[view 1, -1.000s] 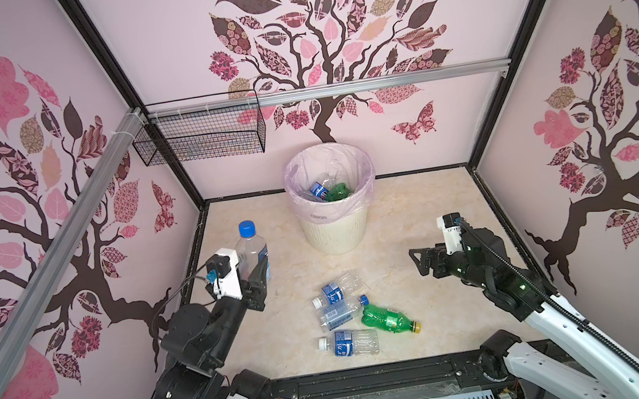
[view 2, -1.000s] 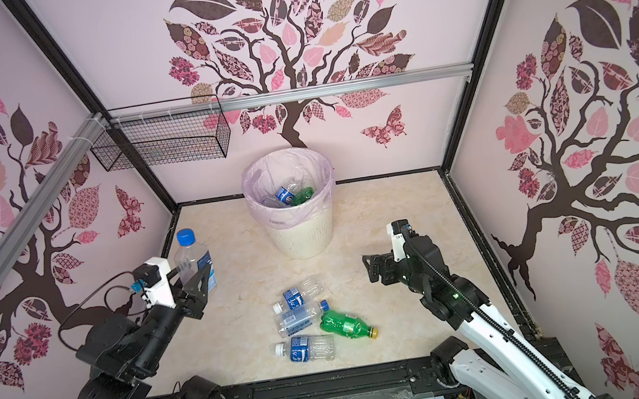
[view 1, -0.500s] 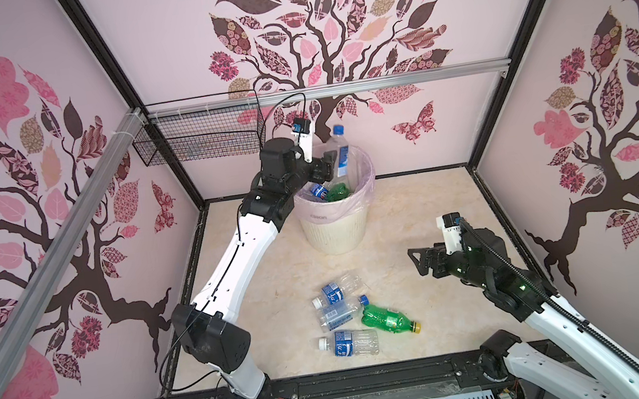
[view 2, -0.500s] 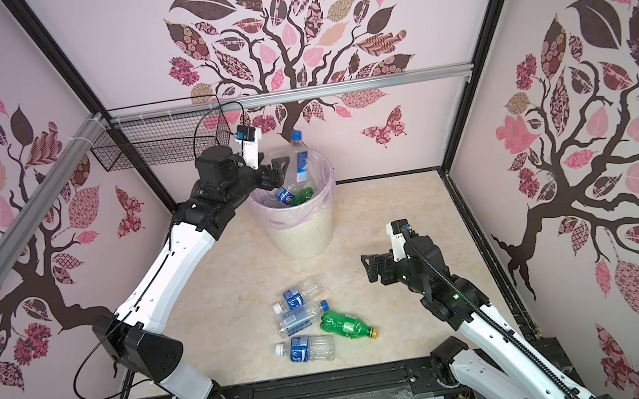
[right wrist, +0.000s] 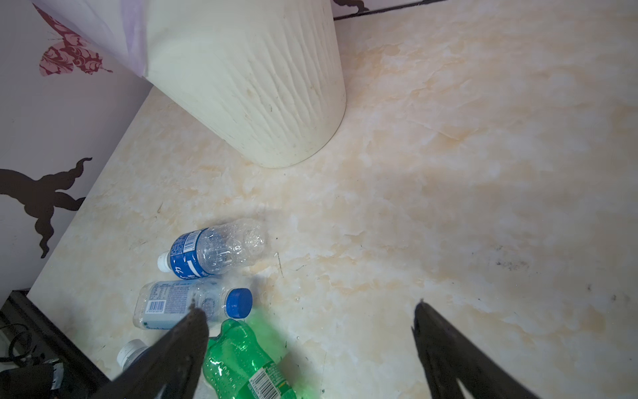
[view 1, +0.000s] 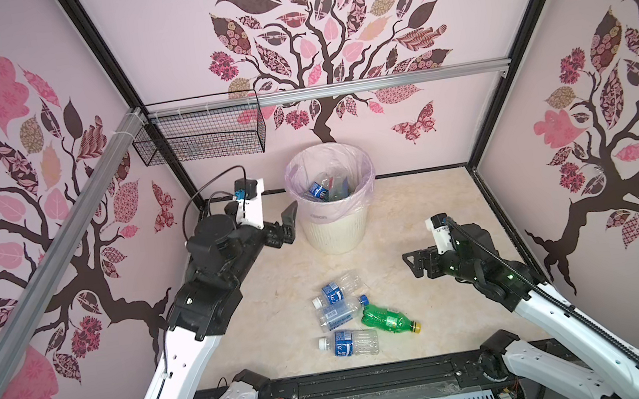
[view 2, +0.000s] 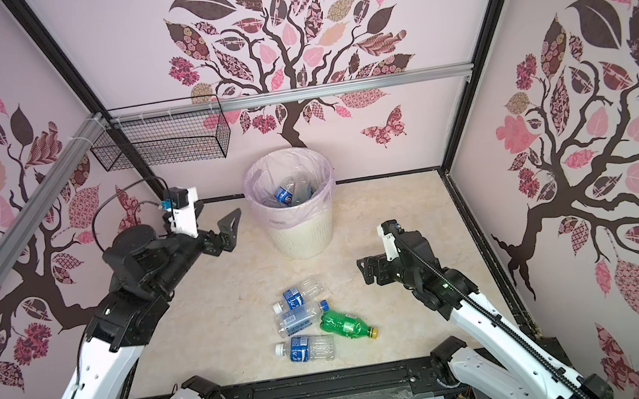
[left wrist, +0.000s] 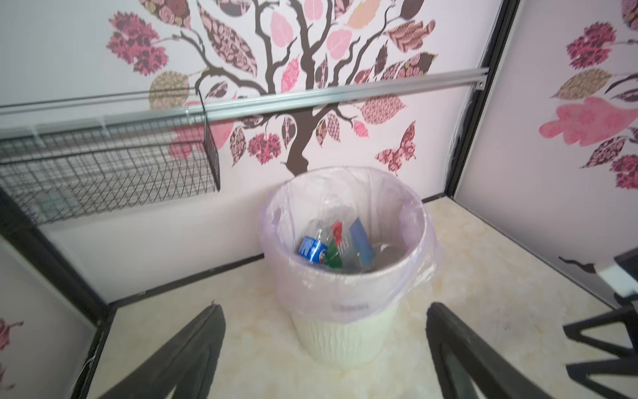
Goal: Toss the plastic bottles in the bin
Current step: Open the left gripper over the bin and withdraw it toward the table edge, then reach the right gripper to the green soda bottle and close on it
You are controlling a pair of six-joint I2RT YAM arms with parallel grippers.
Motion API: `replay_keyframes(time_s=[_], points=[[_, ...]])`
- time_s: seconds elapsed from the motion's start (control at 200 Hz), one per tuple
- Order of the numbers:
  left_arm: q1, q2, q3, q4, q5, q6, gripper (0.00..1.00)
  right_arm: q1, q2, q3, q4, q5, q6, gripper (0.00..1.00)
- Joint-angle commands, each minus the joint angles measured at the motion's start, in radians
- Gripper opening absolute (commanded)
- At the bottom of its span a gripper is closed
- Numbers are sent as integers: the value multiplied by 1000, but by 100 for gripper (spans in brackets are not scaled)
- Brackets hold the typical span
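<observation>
The cream ribbed bin (view 1: 334, 228) (view 2: 302, 238) with its pink bag stands at the back middle, with bottles (view 1: 318, 190) (left wrist: 312, 250) inside. Several plastic bottles lie on the floor in front: clear ones with blue labels (view 1: 336, 290) (view 1: 349, 343), a pale-labelled one with a blue cap (view 1: 339, 315) and a green one (view 1: 386, 319). My left gripper (view 1: 287, 225) (view 2: 228, 233) (left wrist: 324, 307) hovers open and empty left of the bin (left wrist: 345, 331). My right gripper (view 1: 412, 266) (view 2: 365, 272) (right wrist: 309, 309) is open and empty, low, right of the green bottle (right wrist: 241, 362).
A black wire basket (view 1: 201, 140) (view 2: 164, 145) hangs on the back rail at the left. Patterned walls close in the back and both sides. The black base rail (view 1: 375, 382) runs along the front edge.
The left arm carried a blue-capped bottle from the front left to above the bin, let it go and drew back to the bin's left, jaws now open. The right arm hardly moved.
</observation>
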Motion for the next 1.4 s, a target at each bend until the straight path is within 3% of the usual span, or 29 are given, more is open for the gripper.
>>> replay_keyframes(time_s=[0.0,0.115,0.325,0.39,0.57,0.67,1.046,1.396], points=[[4,-61,-124,-102,-92,22,95,35,65,84,-84,-80,-58,93],[4,-141,-246,-89,-137,-1,97,157,142,139,-135,13,-100,94],[32,-176,-350,-90,-165,-65,98,223,294,216,-257,-20,-181,93],[96,-166,-356,-100,-117,-96,98,263,344,236,-289,-7,-207,94],[351,-186,-412,-62,150,-184,98,398,511,315,-383,30,-265,95],[421,-192,-421,-62,208,-188,98,412,560,332,-396,-16,-272,95],[432,-170,-414,-70,216,-178,98,491,671,279,-356,7,-314,88],[432,-172,-415,-65,232,-184,98,497,771,269,-315,64,-296,80]])
